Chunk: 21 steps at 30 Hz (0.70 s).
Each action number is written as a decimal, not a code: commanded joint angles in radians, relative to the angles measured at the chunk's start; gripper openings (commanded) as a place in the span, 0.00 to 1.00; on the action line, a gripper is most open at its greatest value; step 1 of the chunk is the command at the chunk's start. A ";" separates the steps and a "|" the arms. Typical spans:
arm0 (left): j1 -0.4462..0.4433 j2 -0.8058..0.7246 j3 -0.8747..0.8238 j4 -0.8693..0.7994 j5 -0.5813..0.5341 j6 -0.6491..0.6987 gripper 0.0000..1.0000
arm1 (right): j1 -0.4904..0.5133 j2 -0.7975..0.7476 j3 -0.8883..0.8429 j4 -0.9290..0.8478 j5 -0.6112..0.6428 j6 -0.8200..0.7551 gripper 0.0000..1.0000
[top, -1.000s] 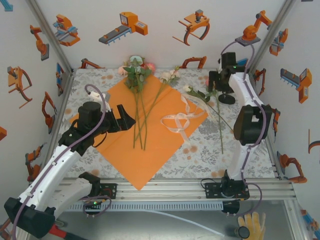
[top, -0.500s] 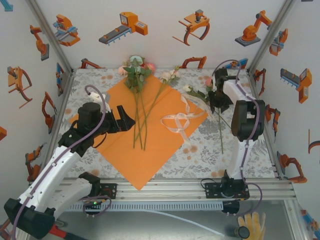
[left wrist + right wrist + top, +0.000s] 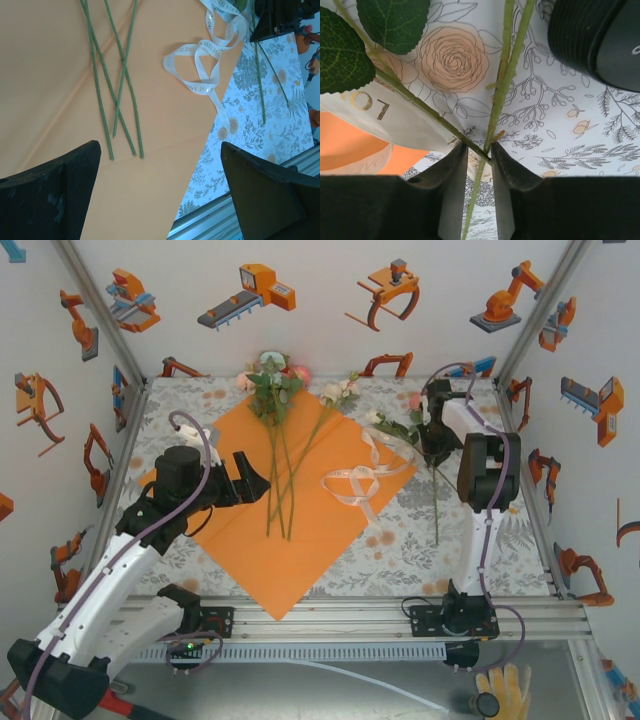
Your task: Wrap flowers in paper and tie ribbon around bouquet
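Observation:
Four flowers point(image 3: 272, 390) lie with long green stems point(image 3: 120, 85) on the orange paper point(image 3: 290, 530), which is spread flat. The cream ribbon point(image 3: 355, 480) lies looped over the paper's right edge. Two more flowers point(image 3: 405, 425) rest on the printed cloth to the right, their stems point(image 3: 507, 75) crossing. My right gripper point(image 3: 479, 150) is down over that crossing. Its jaws are narrow around one stem, with a slit of cloth showing on either side of it. My left gripper point(image 3: 160, 150) hovers wide open over the paper's left part, holding nothing.
A black round object point(image 3: 600, 40) stands close beside the right gripper, at the back right. The floral cloth point(image 3: 400, 550) covers the table up to the metal rail point(image 3: 330, 615) at the near edge. White walls with orange stickers close in three sides.
My right arm has come down from the back right corner onto the loose flower stems and its jaws have narrowed around one. That stem's lower end shifted slightly left. The left arm stayed still.

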 commanded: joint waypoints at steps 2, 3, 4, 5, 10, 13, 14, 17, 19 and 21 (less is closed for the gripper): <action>-0.006 -0.015 -0.010 -0.004 -0.015 0.007 0.97 | -0.013 0.043 0.027 -0.028 0.004 -0.030 0.27; -0.006 -0.012 -0.008 -0.002 -0.012 0.007 0.97 | -0.013 0.045 0.032 -0.033 0.002 -0.035 0.27; -0.005 -0.010 -0.008 0.000 -0.010 0.005 0.97 | -0.013 0.043 0.039 -0.040 0.001 -0.039 0.23; -0.006 -0.008 -0.008 0.001 -0.010 0.004 0.97 | -0.013 0.038 0.041 -0.039 -0.001 -0.040 0.20; -0.007 0.000 -0.010 0.012 -0.006 -0.006 0.97 | -0.016 0.026 0.062 -0.036 -0.018 -0.041 0.03; -0.008 0.000 -0.008 0.012 -0.005 -0.007 0.97 | -0.016 -0.002 0.059 -0.036 -0.025 -0.040 0.00; -0.009 0.000 -0.008 0.012 -0.007 -0.007 0.97 | -0.016 -0.024 0.055 -0.033 -0.026 -0.038 0.00; -0.008 0.002 -0.008 0.013 -0.010 -0.005 0.97 | -0.016 -0.095 0.045 -0.026 -0.011 -0.033 0.00; -0.007 0.005 -0.007 0.014 -0.006 -0.005 0.97 | -0.016 -0.148 0.027 -0.009 -0.004 -0.029 0.00; -0.010 0.005 -0.006 0.016 -0.005 -0.006 0.97 | -0.016 -0.195 0.005 0.010 -0.001 -0.024 0.00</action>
